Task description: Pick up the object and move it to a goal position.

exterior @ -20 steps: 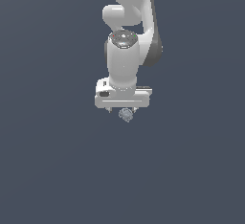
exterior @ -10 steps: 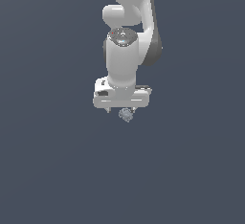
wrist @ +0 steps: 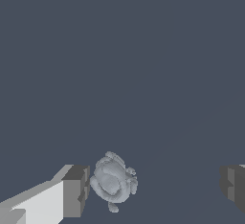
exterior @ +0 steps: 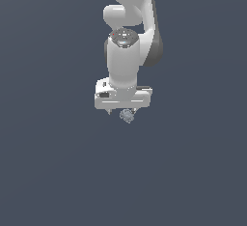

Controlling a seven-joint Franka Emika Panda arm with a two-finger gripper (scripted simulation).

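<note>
a: in the exterior view, what are you seeing?

b: the white end effector [exterior: 123, 110] is hanging straight down over the flat grey bench [exterior: 53, 172], and the object [exterior: 127, 116] is peeking out just beneath it, a little toward the exterior view's right of its middle. i cannot tell from here how the jaws are standing.

a: and the wrist view?

b: the end effector [wrist: 155, 189] is released, with its jaws spread wide. the object [wrist: 113, 181] is sitting between the fingers, touching or nearly touching one dark pad [wrist: 76, 191], while the other pad is standing well apart.

a: so how should the grasp go?

b: i'm judging it's off-centre, so shifting sideways until the clump is sitting midway would help, then closing slowly so the near pad isn't shoving it first.

a: what is it like?

b: it's looking lumpy and rock-like, pale mottled grey, with knobbly facets and no flat faces, so it may be rolling under the flat blocky pads. the bench is smooth and plain.
</note>
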